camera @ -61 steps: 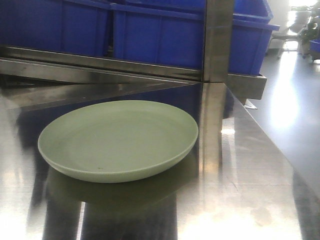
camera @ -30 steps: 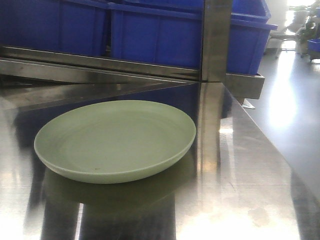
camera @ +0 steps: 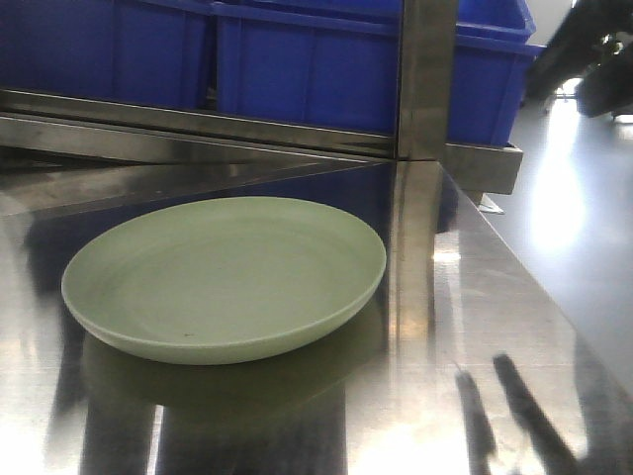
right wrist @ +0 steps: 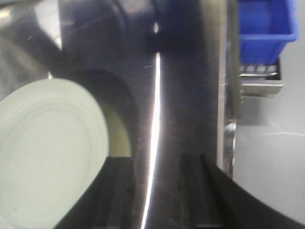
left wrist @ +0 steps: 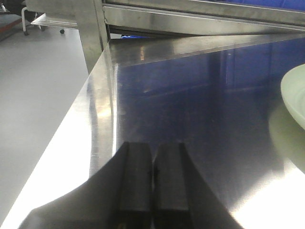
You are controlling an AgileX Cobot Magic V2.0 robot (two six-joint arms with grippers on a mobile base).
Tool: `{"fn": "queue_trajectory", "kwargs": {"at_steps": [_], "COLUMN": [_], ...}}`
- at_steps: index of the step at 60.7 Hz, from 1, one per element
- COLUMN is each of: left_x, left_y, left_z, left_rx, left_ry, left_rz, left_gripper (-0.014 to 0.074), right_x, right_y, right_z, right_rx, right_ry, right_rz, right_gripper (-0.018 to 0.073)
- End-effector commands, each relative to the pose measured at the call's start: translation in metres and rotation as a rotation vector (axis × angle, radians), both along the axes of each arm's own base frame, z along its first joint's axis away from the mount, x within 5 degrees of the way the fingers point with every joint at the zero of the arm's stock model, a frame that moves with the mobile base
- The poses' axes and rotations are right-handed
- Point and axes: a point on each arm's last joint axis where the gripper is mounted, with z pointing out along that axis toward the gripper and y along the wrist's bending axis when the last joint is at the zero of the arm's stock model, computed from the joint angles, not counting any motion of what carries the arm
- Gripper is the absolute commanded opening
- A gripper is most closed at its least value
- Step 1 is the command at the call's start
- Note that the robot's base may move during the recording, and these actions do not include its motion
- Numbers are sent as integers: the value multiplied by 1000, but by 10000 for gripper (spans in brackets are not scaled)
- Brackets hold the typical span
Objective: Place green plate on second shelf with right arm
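The green plate (camera: pixel 223 277) lies flat on a shiny steel surface (camera: pixel 465 327), left of a steel upright. In the right wrist view the green plate (right wrist: pixel 47 152) is at the lower left, and my right gripper (right wrist: pixel 157 191) stands open just to its right with only bare steel between the fingers. The left finger's edge overlaps the plate's rim in that view, and I cannot tell whether they touch. My left gripper (left wrist: pixel 152 176) is shut and empty above the steel, with the plate's rim (left wrist: pixel 296 93) far to its right. I cannot tell which level is the second shelf.
Blue bins (camera: pixel 297 69) fill the shelf rail (camera: pixel 198 124) above and behind the plate. A steel upright (camera: pixel 425 89) stands right of the plate. The surface's right edge (camera: pixel 539 297) drops to the floor. A dark blurred shape (camera: pixel 584 59) is at the upper right.
The plate sits slightly further left in the front view. A dark shape has come in at the upper right, and dark streaks now show on the steel at the lower right.
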Motion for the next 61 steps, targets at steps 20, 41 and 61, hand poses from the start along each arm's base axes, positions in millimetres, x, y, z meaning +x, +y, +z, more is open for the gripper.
{"fn": "queue_trajectory", "kwargs": {"at_steps": [20,41,61], "left_x": [1,1,1], "left_y": [0,0,0], "left_z": [-5,-5,-5], "left_rx": [-4,-4,-4], "left_ry": [-62,-62,-62], "left_rz": [0,0,0], "left_gripper": [124,124,124], "right_x": [46,68,74], "right_y": [67,89,93], "right_z": [-17,-42,-63], "right_rx": [-8,-37,-60], "right_ry": [34,96,148], "right_rz": [130,156,157], "right_gripper": [379,379,379]}}
